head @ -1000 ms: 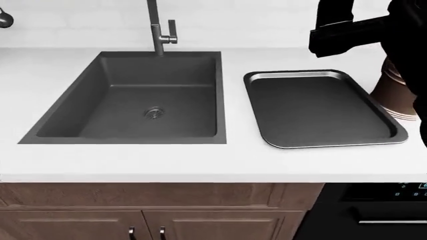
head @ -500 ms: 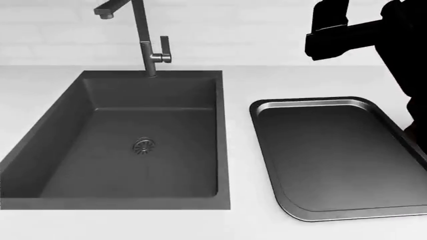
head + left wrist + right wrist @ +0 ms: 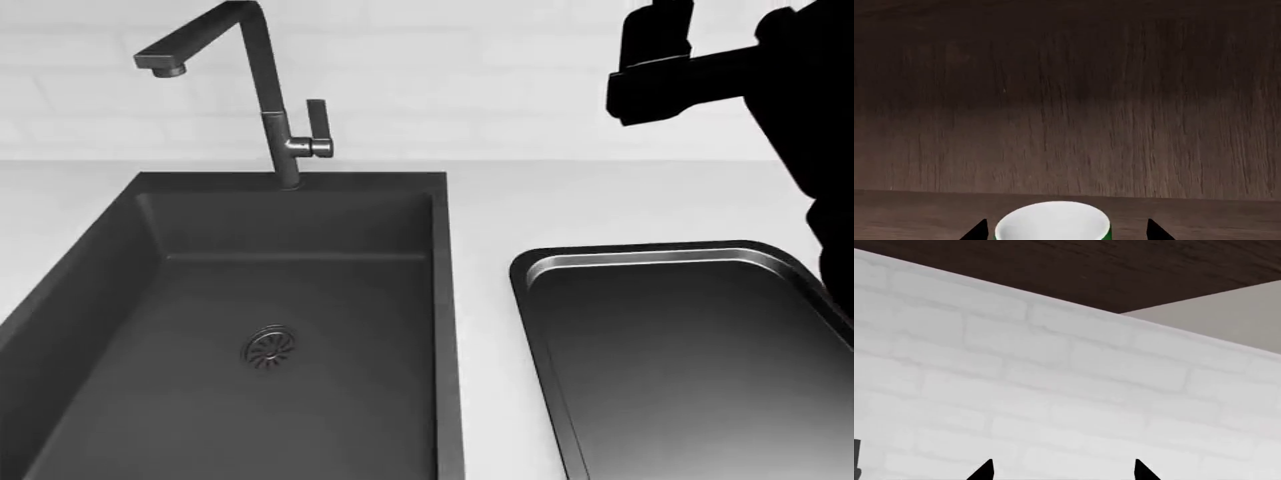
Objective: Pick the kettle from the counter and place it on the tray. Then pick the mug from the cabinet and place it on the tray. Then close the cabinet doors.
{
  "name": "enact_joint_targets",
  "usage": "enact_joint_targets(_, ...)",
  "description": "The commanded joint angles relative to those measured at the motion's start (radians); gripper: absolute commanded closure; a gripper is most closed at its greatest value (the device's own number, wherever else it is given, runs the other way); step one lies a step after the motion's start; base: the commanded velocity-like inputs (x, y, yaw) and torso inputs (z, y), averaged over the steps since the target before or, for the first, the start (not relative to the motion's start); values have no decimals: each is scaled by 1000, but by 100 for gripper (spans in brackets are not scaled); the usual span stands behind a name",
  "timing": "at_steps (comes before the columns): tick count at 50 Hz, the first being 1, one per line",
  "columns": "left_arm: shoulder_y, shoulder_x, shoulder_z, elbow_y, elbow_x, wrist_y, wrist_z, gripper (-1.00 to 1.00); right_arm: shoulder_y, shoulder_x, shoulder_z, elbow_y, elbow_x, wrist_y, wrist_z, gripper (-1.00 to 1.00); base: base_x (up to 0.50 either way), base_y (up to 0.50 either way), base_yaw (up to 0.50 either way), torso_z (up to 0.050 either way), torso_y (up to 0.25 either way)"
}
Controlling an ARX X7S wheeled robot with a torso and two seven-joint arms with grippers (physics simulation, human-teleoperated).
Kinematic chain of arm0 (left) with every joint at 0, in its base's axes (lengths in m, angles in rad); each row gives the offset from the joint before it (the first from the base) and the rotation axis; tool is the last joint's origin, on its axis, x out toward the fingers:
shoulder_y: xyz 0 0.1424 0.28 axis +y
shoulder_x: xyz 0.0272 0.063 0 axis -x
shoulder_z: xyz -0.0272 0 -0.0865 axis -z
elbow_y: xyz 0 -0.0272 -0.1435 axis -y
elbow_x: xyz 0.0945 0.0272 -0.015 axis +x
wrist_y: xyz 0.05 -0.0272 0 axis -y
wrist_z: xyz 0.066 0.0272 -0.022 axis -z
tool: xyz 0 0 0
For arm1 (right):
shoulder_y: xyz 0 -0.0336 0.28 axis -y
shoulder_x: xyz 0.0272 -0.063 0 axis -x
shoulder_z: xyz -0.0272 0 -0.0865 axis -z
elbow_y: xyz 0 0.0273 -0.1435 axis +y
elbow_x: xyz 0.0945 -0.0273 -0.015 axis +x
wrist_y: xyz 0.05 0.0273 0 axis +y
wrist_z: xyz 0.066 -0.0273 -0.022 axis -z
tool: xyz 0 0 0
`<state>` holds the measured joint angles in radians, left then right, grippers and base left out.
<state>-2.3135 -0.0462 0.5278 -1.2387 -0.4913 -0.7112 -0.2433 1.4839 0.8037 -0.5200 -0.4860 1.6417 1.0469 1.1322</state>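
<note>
The green mug [image 3: 1053,224], white inside, stands on the wooden cabinet shelf [image 3: 914,210]. My left gripper [image 3: 1067,233] is open, with a dark fingertip showing on either side of the mug and apart from it. The dark grey tray [image 3: 641,255] lies empty on the white counter [image 3: 481,205], right of the sink. My right gripper [image 3: 1062,472] is open with nothing between its tips, and it faces a white brick wall. The right arm [image 3: 694,70] hangs dark above the tray's far side. The kettle and the cabinet doors are out of view.
A deep dark sink [image 3: 267,300] with a tall faucet [image 3: 267,100] fills the left of the counter. The cabinet's brown wooden back wall [image 3: 1067,100] is close behind the mug. A dark wooden underside [image 3: 1087,270] runs above the brick wall.
The head view has closed in and tilted up: sink and tray slid down and grew, and the faucet's spout came into sight. The kettle, at the right edge a second ago, left the view.
</note>
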Motion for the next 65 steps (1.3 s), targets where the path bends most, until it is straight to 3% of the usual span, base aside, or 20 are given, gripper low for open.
enact_joint_targets(1, 26, -2, 10, -24, 10, -49, -20, -100, -14, -2, -2, -7, -10, -12, -5, -100, 0, 0, 0, 0, 0)
enact_joint_targets(17, 145, -35, 9, 81, -14, -155, -50, -100, -43, -5, -7, -12, -35, -31, -23, -100, 0, 0, 0, 0, 0)
enact_joint_targets(18, 149, -36, 8, 83, -17, -162, -49, 100, -45, -5, -8, -11, -36, -32, -24, -100, 0, 0, 0, 0, 0)
enact_joint_targets(33, 154, -43, -15, 91, -44, -179, -51, 100, -57, -9, -14, -13, -48, -41, -32, -100, 0, 0, 1, 0, 0)
enact_joint_targets(40, 70, -35, -28, 38, -26, -39, -50, 100, -64, -9, -13, -14, -52, -49, -38, -100, 0, 0, 1, 0, 0)
enact_joint_targets(49, -40, -35, -38, 39, -4, 5, -46, 100, -54, -5, -7, -30, -23, -49, -16, -100, 0, 0, 0, 0, 0)
enact_joint_targets(65, -42, -2, -404, 213, 410, -107, 55, 100, -45, -6, -8, -31, 1, -51, 2, -100, -167, 0, 0, 0, 0)
